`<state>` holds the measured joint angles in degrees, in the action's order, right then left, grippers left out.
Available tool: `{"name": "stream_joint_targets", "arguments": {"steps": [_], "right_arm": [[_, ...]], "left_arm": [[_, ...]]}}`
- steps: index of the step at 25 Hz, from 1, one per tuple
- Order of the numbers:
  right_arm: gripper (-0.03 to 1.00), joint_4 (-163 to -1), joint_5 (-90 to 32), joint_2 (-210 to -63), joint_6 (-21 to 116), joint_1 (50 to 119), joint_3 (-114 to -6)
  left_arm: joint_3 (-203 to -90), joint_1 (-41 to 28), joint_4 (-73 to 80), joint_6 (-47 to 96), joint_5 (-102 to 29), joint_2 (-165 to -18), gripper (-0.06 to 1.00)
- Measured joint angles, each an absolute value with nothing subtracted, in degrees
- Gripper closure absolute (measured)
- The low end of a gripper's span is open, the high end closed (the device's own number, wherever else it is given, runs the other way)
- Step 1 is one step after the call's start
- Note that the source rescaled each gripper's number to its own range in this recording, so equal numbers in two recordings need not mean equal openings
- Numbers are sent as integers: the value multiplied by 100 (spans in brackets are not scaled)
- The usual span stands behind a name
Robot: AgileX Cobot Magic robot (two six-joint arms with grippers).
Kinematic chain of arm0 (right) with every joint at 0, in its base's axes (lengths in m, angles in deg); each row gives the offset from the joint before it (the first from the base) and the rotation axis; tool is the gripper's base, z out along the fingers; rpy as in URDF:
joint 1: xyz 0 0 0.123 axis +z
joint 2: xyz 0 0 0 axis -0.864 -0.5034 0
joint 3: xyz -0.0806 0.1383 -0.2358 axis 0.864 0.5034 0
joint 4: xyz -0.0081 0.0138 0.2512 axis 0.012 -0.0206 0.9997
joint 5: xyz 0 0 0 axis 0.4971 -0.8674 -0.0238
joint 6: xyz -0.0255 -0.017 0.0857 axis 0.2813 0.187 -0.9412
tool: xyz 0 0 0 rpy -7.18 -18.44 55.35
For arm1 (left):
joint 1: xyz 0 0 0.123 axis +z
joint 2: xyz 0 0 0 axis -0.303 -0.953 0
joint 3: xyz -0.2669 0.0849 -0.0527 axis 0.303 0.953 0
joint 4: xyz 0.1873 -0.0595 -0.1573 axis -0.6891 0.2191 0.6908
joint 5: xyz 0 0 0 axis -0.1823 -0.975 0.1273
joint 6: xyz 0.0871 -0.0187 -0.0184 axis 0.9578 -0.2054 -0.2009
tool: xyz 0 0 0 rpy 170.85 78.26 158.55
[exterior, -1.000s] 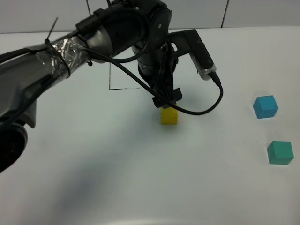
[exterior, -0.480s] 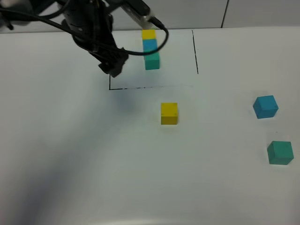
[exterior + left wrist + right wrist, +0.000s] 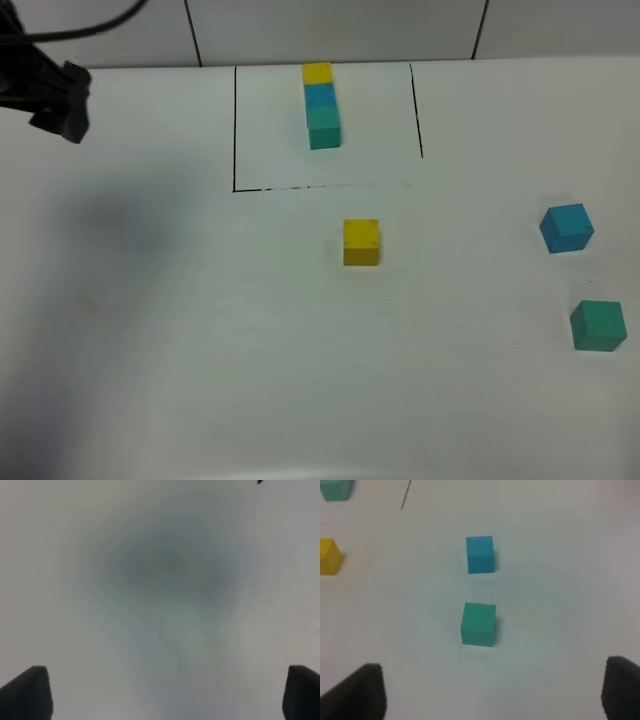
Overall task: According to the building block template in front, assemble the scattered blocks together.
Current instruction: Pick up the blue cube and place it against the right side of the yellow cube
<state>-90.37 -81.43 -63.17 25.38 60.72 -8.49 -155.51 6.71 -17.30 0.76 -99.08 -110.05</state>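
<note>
One white table [image 3: 150, 350]; template [image 3: 321, 105] far centre; three scattered blocks: yellow block [image 3: 361, 243] just near of it, blue block [image 3: 567, 227] and teal block [image 3: 598, 325] well right. My left gripper [image 3: 162, 695] far-left, right gripper [image 3: 492, 690] facing those two, both wide, empty. Risk I see: off-centre closing skids a cube. Nothing obstructs.

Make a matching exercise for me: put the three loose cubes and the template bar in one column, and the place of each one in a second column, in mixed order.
1. yellow cube
2. blue cube
3. teal-green cube
4. three-cube template bar

A. right side, nearer the front
B. inside the marked rectangle
C. middle, just in front of the rectangle
D. right side, farther back

Pairs: 1-C, 2-D, 3-A, 4-B
</note>
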Motion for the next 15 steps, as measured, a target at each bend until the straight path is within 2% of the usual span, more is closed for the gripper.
{"name": "stream_joint_targets", "arguments": {"steps": [10, 15], "right_arm": [[16, -9023, -8143, -6317, 2538, 6072, -849], [16, -9023, -8143, -6317, 2538, 6072, -849]], "left_arm": [[-14358, 808, -1950, -1037, -9740, -8735, 3], [-13562, 808, -1858, -1134, -9625, -7528, 4]]}}
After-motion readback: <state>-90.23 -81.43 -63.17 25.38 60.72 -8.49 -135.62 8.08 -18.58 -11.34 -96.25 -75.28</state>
